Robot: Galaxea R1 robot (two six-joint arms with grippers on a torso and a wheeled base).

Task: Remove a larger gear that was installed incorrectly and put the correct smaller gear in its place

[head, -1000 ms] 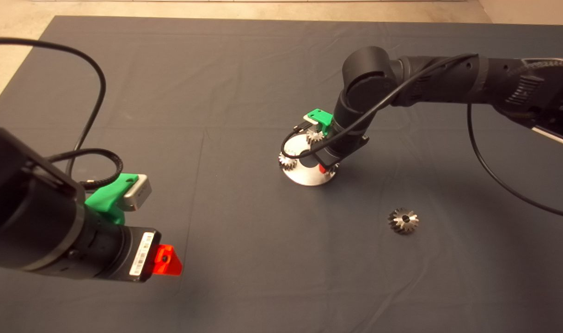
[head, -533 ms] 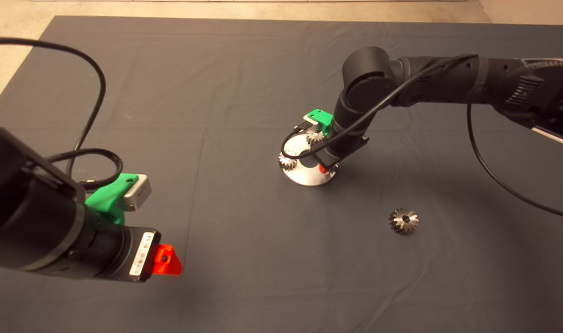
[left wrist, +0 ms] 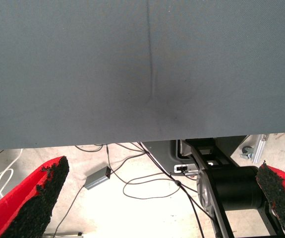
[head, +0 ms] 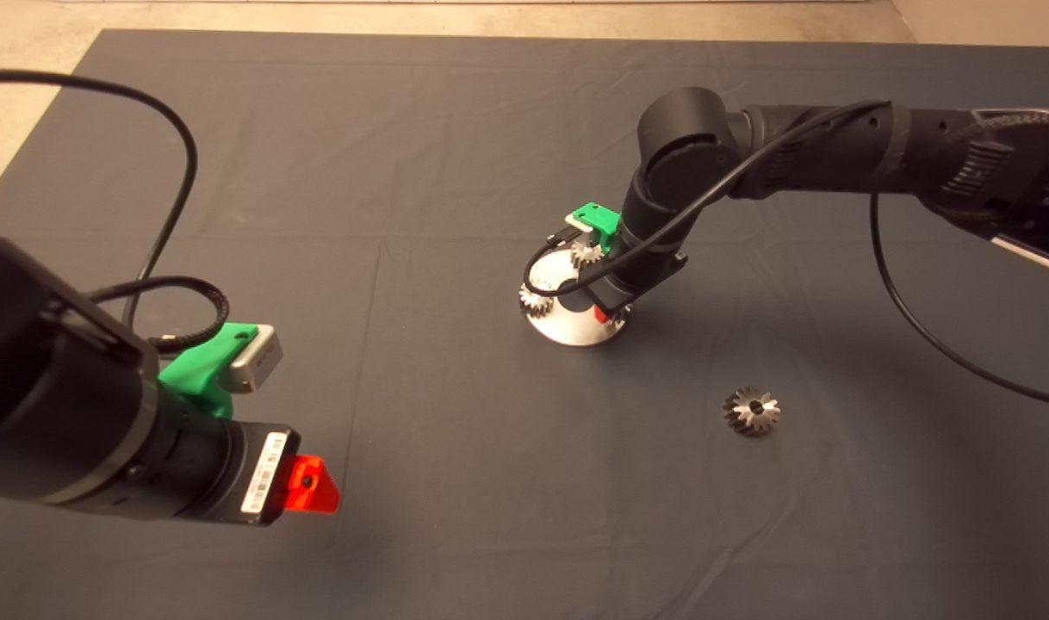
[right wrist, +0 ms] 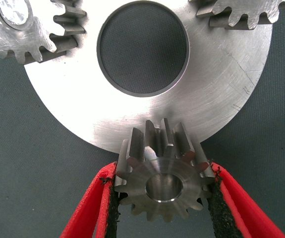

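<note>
Head view: the right hand point(head: 609, 312) is seen lowered onto the round steel plate point(head: 567, 331) near the table's middle, its fingers mostly hidden by the wrist. The larger gear point(head: 751, 411), shiny and cone-shaped with a dark hole, lies alone nearer the table's right edge.

Left wrist view: the left hand point(left wrist: 157, 198) is held spread wide over the table's edge, nothing gripped.

Right wrist view: the smaller gear point(right wrist: 164, 184), dark-toothed with a bright face, is clamped between the red fingers point(right wrist: 95, 208) at the plate's rim; two paler gears point(right wrist: 21, 29) are mounted across the plate's hole.
</note>
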